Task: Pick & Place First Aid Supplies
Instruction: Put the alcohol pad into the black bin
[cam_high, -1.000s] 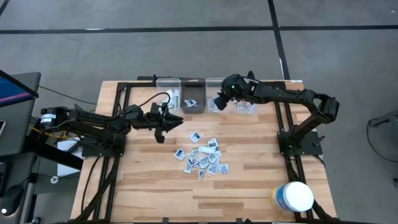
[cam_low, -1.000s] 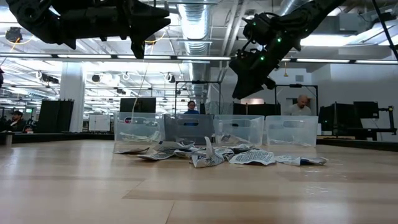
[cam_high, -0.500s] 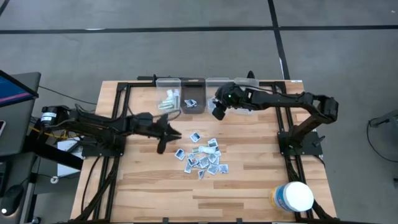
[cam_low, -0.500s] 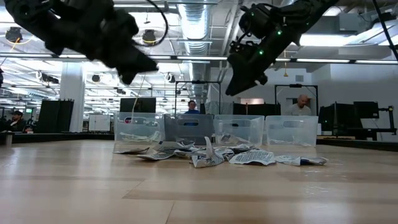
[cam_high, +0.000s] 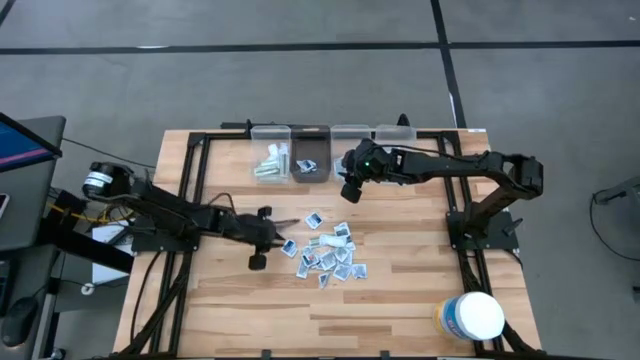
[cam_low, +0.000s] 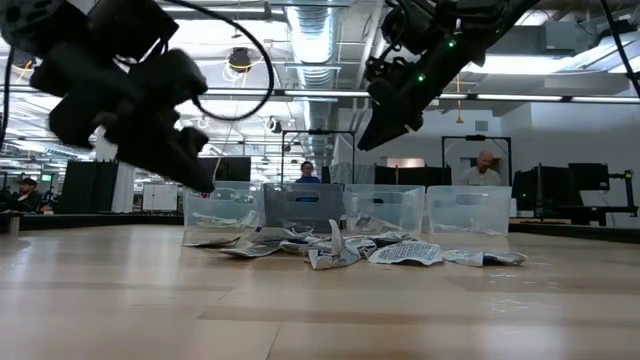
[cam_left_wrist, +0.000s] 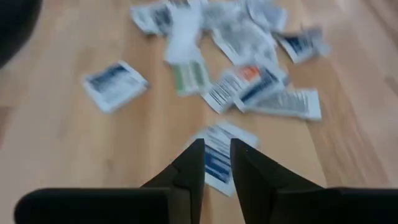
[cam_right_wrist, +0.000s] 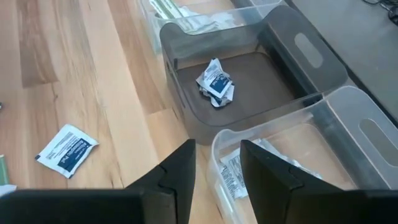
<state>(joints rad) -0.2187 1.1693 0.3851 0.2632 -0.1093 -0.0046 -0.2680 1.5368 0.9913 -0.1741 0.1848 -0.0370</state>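
The first aid supplies (cam_high: 327, 252) lie as a loose heap of small white packets flat on the wooden table (cam_high: 400, 290); in the low view the heap (cam_low: 340, 250) sits before the bins. My left gripper (cam_high: 278, 236) hangs low at the heap's left edge, open by a narrow gap, with a blue-printed packet (cam_left_wrist: 217, 167) below its fingertips (cam_left_wrist: 216, 148). My right gripper (cam_high: 349, 190) stands open and high (cam_low: 372, 128) near the bins. In its wrist view it (cam_right_wrist: 217, 152) is over a clear bin's rim. A crumpled packet (cam_right_wrist: 215, 81) lies in the dark bin (cam_right_wrist: 261, 93).
Several small bins line the far edge: one with pale strips (cam_high: 270, 160), the dark one (cam_high: 309, 162), and clear ones (cam_high: 395, 135). A lone packet (cam_right_wrist: 65, 149) lies between the bins and the heap. A large white tub (cam_high: 472, 316) stands at the near right corner. Black frames (cam_high: 190, 190) flank the table.
My left gripper has sunk from high above the table toward the near edge and the heap, tipping from level to slanting down. My right gripper has swung away from the clear bins toward the near edge, staying high. The packets have not moved.
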